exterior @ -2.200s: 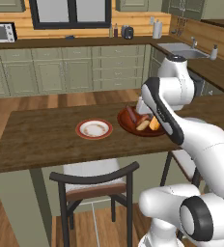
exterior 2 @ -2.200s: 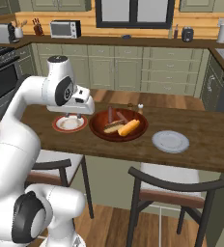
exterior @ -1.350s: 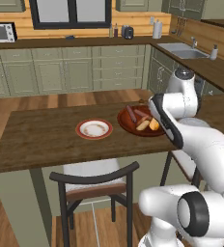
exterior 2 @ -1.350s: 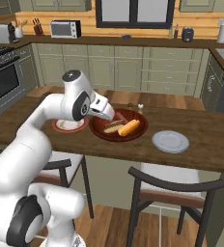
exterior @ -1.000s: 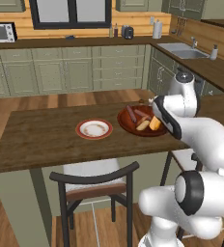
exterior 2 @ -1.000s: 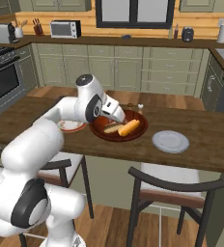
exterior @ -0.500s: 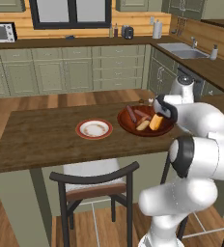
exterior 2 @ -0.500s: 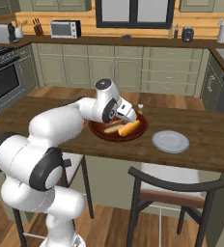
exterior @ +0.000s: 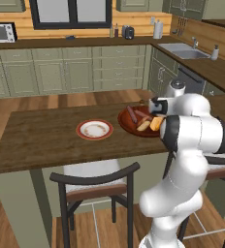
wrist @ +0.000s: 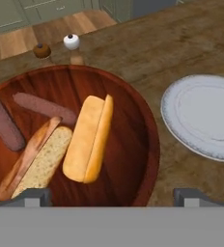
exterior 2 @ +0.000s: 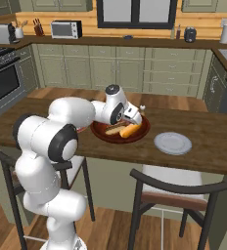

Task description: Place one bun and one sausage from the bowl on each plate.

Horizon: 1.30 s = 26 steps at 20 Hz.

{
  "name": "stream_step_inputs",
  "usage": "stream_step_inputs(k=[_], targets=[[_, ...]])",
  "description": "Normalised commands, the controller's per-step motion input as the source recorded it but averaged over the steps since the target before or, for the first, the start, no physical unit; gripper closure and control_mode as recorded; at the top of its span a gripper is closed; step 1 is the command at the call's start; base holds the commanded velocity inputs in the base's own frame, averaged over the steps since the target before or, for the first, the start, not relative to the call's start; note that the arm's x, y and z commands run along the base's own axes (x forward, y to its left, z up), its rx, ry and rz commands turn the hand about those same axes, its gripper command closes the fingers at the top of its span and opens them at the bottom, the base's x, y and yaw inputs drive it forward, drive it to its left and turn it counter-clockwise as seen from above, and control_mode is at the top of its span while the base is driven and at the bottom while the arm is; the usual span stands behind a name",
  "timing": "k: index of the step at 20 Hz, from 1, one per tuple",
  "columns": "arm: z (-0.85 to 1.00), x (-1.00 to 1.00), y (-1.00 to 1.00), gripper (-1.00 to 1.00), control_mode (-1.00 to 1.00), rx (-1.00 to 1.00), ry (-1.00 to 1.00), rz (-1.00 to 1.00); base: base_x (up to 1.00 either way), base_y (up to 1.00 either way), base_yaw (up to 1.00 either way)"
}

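The tool (wrist: pixel 109 195) hangs with its tips spread wide over the glossy reddish-brown round bowl (wrist: pixel 143 120), gripping nothing. Directly beneath lies the golden split bun (wrist: pixel 87 140), likely its first pick. The pale grey round plate (wrist: pixel 205 116) sits just beside the bowl on the wooden counter (wrist: pixel 147 53).

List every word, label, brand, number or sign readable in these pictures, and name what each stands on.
None can be read: no lettering shows on the bowl, the buns, the sausages, the grey plate or the red-rimmed plate.
Microwave: any panel markings are too small to read.
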Motion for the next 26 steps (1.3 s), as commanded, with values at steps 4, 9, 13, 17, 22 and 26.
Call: stream_step_inputs(k=[4, 9, 13, 17, 22, 26], targets=[[-0.22, 0.44, 0.0, -1.0, -1.0, 0.0, 0.0, 0.0, 0.0, 0.0, 0.0], [-0.17, 0.4, -0.01, -1.0, -1.0, 0.0, 0.02, 0.0, 0.0, 0.0, 0.0], [-0.14, 0.3, -0.05, -1.0, -1.0, 0.0, 0.04, 0.0, 0.0, 0.0, 0.0], [-0.16, 0.24, -0.06, -1.0, -1.0, 0.0, 0.03, 0.0, 0.0, 0.0, 0.0], [-0.22, 0.2, -0.08, -1.0, -1.0, 0.01, 0.04, 0.0, 0.0, 0.0, 0.0], [-0.16, 0.15, -0.06, -1.0, -1.0, 0.0, 0.03, 0.0, 0.0, 0.0, 0.0]])
